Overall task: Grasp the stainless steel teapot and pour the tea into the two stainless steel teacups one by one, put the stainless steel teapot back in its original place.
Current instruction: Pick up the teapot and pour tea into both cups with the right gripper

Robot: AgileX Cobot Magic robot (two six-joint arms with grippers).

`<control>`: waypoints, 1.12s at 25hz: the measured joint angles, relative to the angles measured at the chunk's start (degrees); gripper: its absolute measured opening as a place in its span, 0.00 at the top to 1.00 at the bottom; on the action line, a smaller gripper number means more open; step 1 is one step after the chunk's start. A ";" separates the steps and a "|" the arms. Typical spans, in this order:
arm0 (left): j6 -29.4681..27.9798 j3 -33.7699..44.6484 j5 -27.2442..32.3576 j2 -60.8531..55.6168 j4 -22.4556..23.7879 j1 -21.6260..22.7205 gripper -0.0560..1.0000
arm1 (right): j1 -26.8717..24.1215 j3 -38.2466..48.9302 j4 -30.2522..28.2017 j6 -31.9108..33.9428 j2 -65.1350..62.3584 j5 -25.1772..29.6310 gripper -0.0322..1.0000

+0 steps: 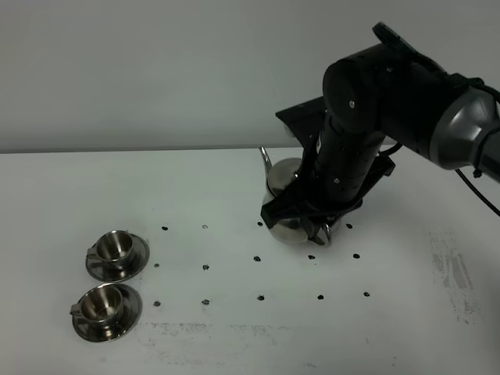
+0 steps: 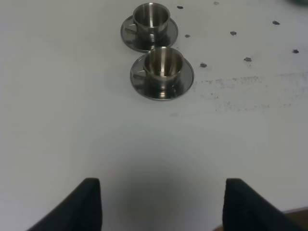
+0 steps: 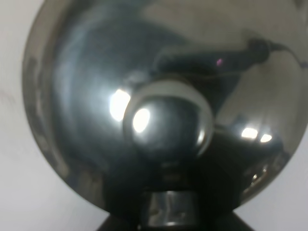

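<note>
right claw [image 1: 320, 228] pinches the stainless steel teapot [image 1: 281, 180] by its handle while left claw [image 2: 162, 192] stands spread.

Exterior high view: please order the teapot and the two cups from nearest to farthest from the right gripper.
1. The teapot, centre-right, directly at the right gripper.
2. The back cup, far left on its saucer.
3. The front cup, far left, closer to the table's front edge, a little farther away.
</note>
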 joint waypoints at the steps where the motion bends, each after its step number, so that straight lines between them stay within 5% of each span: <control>1: 0.00 0.00 0.00 0.00 0.00 0.00 0.43 | 0.39 0.94 0.00 0.00 0.00 0.05 0.80; 28: 0.00 0.00 0.00 0.00 0.00 0.00 0.43 | 16.56 3.69 3.81 -3.87 1.38 -8.88 0.80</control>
